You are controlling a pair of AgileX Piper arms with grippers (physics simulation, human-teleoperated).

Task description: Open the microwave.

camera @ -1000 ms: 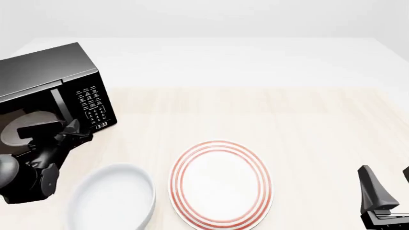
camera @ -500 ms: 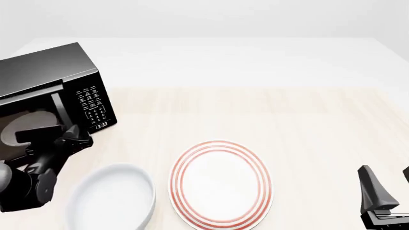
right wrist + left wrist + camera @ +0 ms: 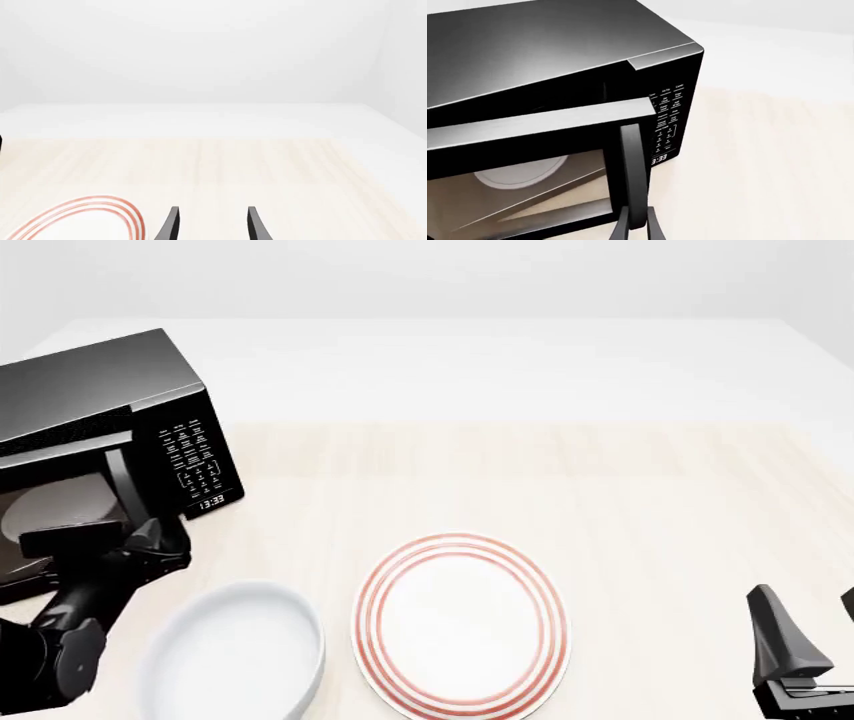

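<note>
Left gripper (image 3: 634,225) pinches the foot of the door handle (image 3: 632,175), a vertical bar rising away from the fingertips. Behind it stands the microwave (image 3: 100,430), its long axis running across the table (image 3: 627,500), keypad (image 3: 194,455) and clock display (image 3: 211,502) facing the arms and a little rightward. Its door (image 3: 540,170) is now swung further out than a second ago, baring the glass turntable (image 3: 54,505); the arm has drawn back. Right gripper (image 3: 210,225) hangs spread, well apart, beside what looks like a red-ringed plate (image 3: 461,625).
</note>
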